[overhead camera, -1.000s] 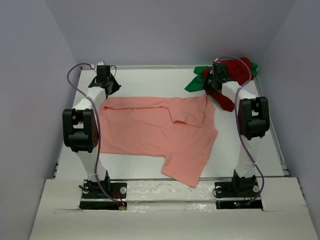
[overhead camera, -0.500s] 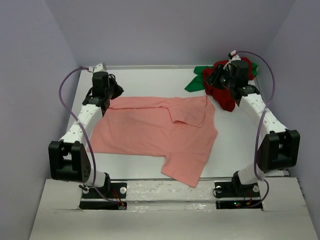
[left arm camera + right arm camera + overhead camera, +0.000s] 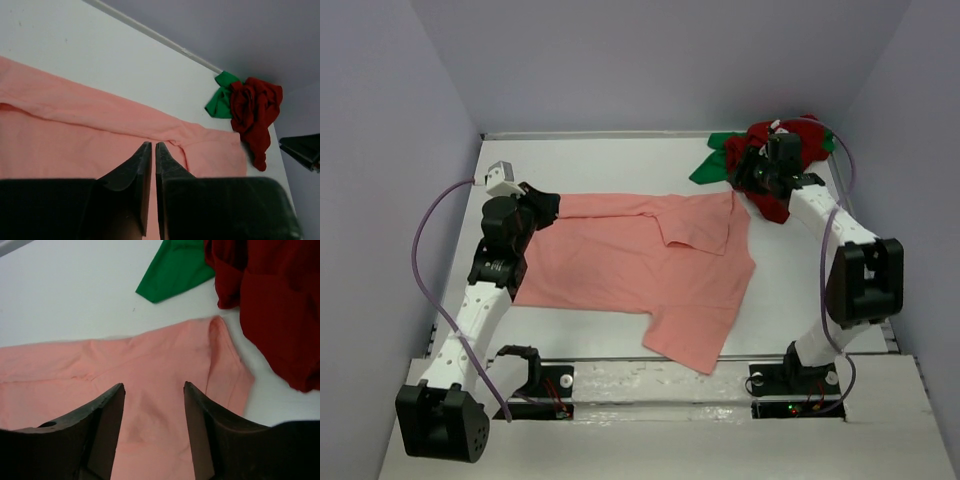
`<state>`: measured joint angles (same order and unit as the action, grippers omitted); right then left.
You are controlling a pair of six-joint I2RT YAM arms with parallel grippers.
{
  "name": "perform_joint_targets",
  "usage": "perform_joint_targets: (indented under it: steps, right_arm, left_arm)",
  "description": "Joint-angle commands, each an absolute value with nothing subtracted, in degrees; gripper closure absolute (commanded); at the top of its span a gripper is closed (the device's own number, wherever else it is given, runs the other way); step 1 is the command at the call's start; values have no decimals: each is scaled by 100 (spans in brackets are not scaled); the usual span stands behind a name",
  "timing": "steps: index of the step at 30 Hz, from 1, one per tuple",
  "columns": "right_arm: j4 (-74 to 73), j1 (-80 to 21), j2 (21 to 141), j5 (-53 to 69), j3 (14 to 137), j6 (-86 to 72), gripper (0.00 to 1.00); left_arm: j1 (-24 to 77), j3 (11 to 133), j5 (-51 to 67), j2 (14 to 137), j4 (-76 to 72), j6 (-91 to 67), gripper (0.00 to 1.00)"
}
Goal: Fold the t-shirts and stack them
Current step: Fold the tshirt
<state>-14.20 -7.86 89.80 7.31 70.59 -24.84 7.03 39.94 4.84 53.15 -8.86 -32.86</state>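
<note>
The salmon-pink shirt (image 3: 640, 265) lies spread mid-table (image 3: 620, 160), with the dark red shirt (image 3: 775, 205) and the green shirt (image 3: 708, 168) bunched at the far right corner. The left gripper (image 3: 153, 145) hangs at the pink shirt's far left edge, fingers parted a sliver and seemingly empty. The right gripper (image 3: 154, 387) hangs over its far right corner, fingers wide and empty.

We see a white table (image 3: 610, 165) carrying three shirts. The pink shirt (image 3: 610, 265) lies spread flat across the middle, with a flap folded over on its right part and one end reaching toward the near edge. At the far right corner the green shirt (image 3: 708, 166) lies on the tabletop, mostly covered by the bunched red shirt (image 3: 772, 203). The red shirt's lower end trails onto the table just beside the pink shirt's far right corner.
</note>
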Motion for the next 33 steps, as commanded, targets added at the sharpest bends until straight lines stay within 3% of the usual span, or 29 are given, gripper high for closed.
perform_joint_targets:
  steps: [1,3,4,5,13,20,24,33]
  right_arm:
    - [-1301,-756,10403,1141,8215,-2382,46]
    - [-1362,-756,10983,1397,9006,-2426,60]
    - [-1432,-756,11543,1502,9296,-2434,85]
    - [-1546,-756,11845,1538,9612,-2452,100]
    - [-2284,-756,13621,1872,12135,-2549,100]
    - [-3488,-756,14730,453,13867,-2093,100]
    - [-3743,-756,14862,-725,13913,-1829,100]
    - [-4350,-378,14898,-2010,13975,-2232,100]
  left_arm:
    - [694,4254,879,5502,-1011,-2953,75]
    - [694,4105,1002,5423,-1116,-2997,65]
    - [694,3922,1019,5292,-1255,-3032,63]
    - [694,3850,1028,5204,-1335,-3058,62]
    - [694,3744,940,5009,-1353,-2944,59]
    - [694,3762,1134,5379,-1468,-2979,62]
    - [694,3735,1186,5397,-1512,-2979,63]
    - [703,3788,1283,5458,-1477,-2979,64]
